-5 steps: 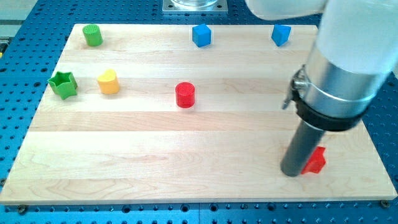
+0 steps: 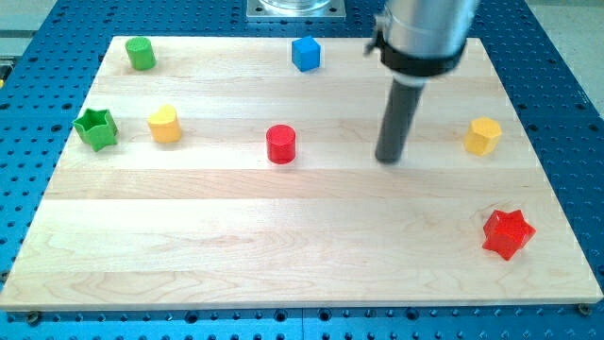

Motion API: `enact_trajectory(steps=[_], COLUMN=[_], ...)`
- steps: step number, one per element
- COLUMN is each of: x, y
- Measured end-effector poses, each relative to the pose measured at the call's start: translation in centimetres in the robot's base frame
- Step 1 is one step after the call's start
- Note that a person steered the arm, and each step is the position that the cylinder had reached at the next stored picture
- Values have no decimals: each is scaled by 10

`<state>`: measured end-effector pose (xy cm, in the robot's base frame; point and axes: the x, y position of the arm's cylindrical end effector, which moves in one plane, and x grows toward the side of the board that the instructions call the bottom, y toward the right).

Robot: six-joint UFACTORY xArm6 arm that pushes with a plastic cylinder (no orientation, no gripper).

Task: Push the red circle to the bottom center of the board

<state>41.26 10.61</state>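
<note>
The red circle (image 2: 281,144) stands a little left of the board's middle, in the upper half of the wooden board (image 2: 283,246). My tip (image 2: 389,160) rests on the board to the circle's right, about a hand's width away, at nearly the same height in the view. It touches no block.
A red star (image 2: 508,233) lies at the bottom right. A yellow block (image 2: 482,135) sits at the right. A blue cube (image 2: 305,53) is at the top centre. A green cylinder (image 2: 141,53), green star (image 2: 96,127) and yellow heart (image 2: 164,124) are at the left.
My tip has moved up and to the left, away from the red star and toward the red circle. The yellow block at the right now shows; the blue triangle is now hidden.
</note>
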Motion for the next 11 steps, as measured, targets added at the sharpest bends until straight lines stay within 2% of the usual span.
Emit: enact_trajectory(steps=[1,2,3,4,5,6,7,8,9,10,11], x=[-52,-22,72,109,53,80,139,163,158,80,-16], y=[-47,-118,-151,-144,-167,-271,-267,-208,-179,-189,-163])
